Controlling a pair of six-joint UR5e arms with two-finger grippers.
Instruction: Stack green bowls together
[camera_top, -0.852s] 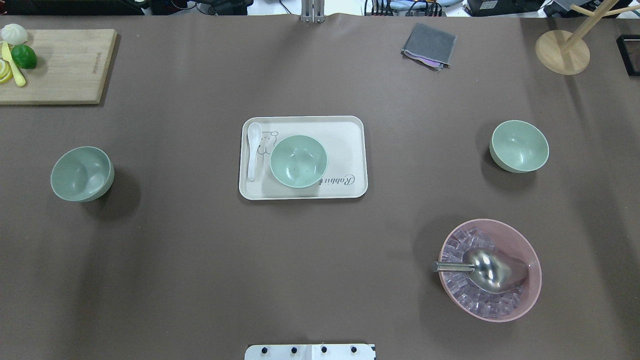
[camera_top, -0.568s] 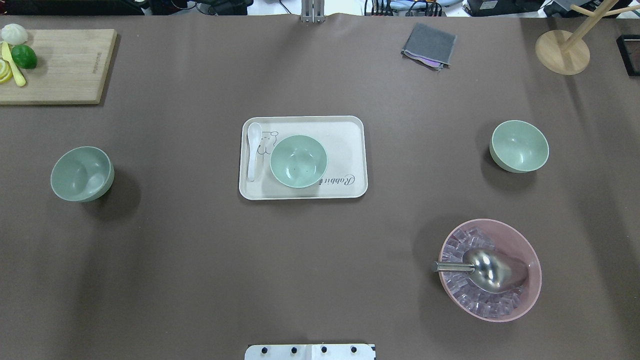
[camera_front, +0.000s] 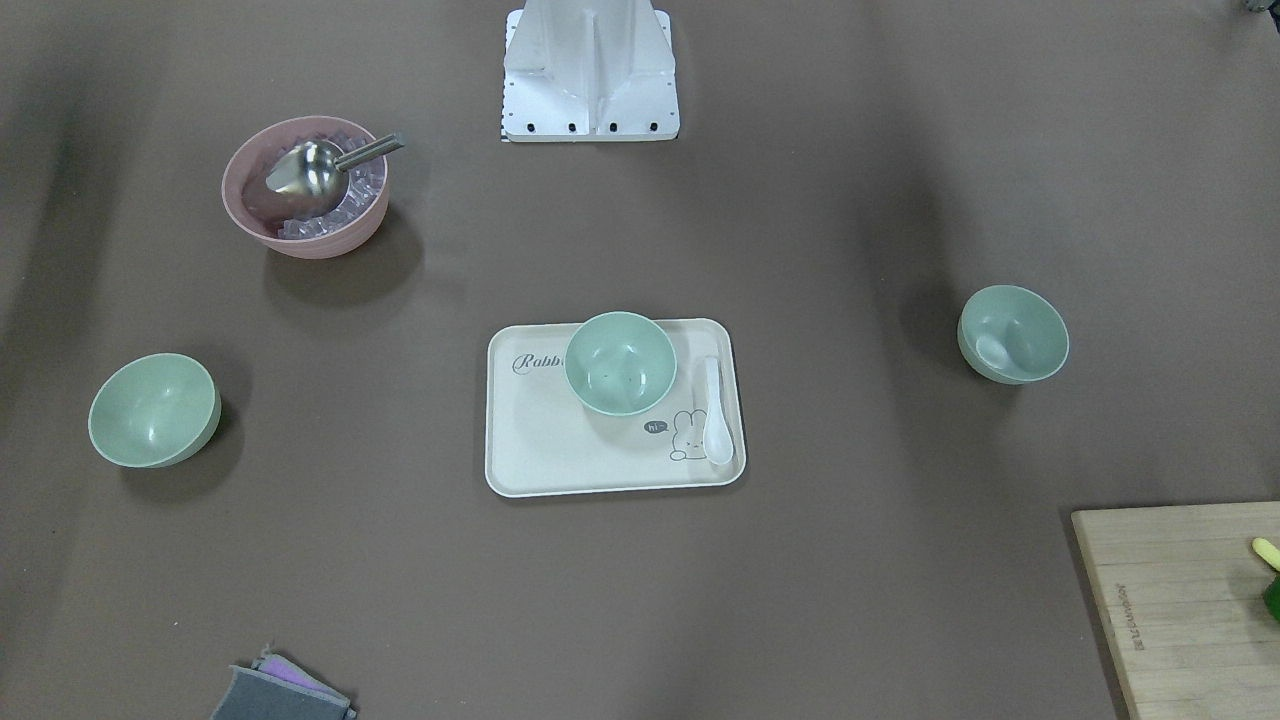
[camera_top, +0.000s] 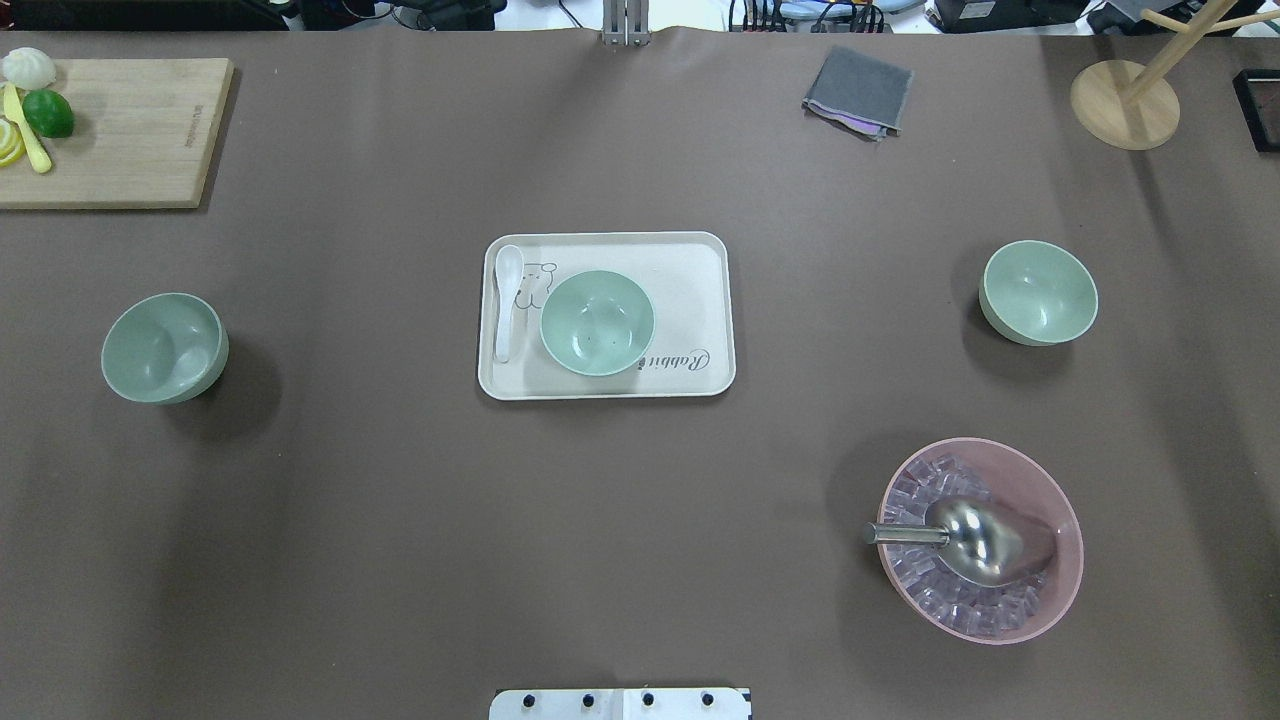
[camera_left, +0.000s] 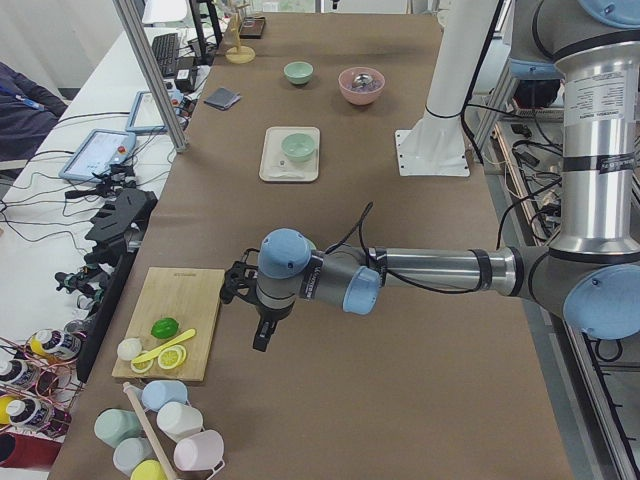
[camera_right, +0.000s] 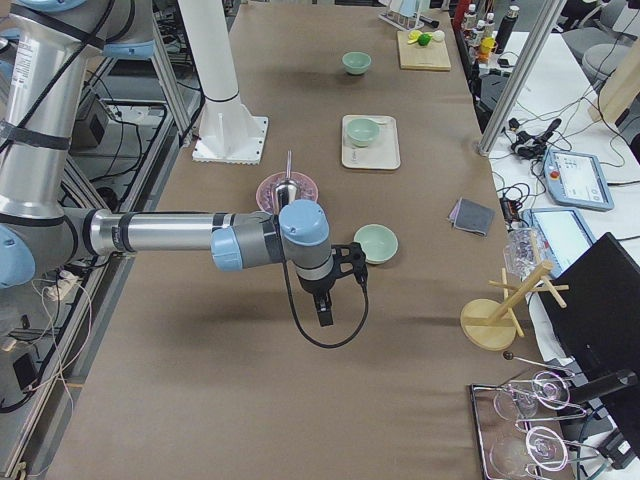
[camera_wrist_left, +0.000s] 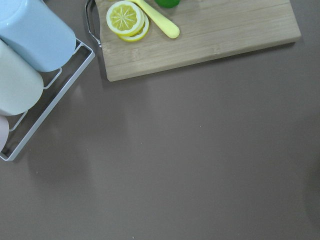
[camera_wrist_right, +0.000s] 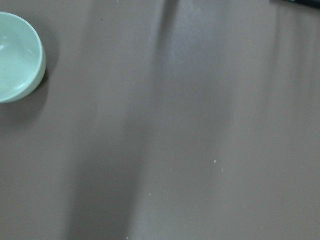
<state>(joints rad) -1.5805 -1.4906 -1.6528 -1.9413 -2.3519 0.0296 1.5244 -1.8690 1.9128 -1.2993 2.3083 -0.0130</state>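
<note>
Three pale mint-green bowls stand apart on the brown table. One bowl (camera_top: 165, 347) is at the left, one bowl (camera_top: 597, 322) sits on a cream tray (camera_top: 700, 270) in the middle, and one bowl (camera_top: 1038, 292) is at the right. The right bowl also shows in the right wrist view (camera_wrist_right: 15, 57). My left gripper (camera_left: 262, 335) hangs above the table by the cutting board, seen only from the side. My right gripper (camera_right: 325, 315) hangs near the right bowl (camera_right: 376, 243), also seen only from the side. I cannot tell whether either is open or shut.
A white spoon (camera_top: 507, 300) lies on the tray. A pink bowl (camera_top: 980, 540) with ice cubes and a metal scoop stands front right. A cutting board (camera_top: 120, 130) with lemon and lime, a grey cloth (camera_top: 858, 90) and a wooden stand (camera_top: 1125, 103) line the far edge.
</note>
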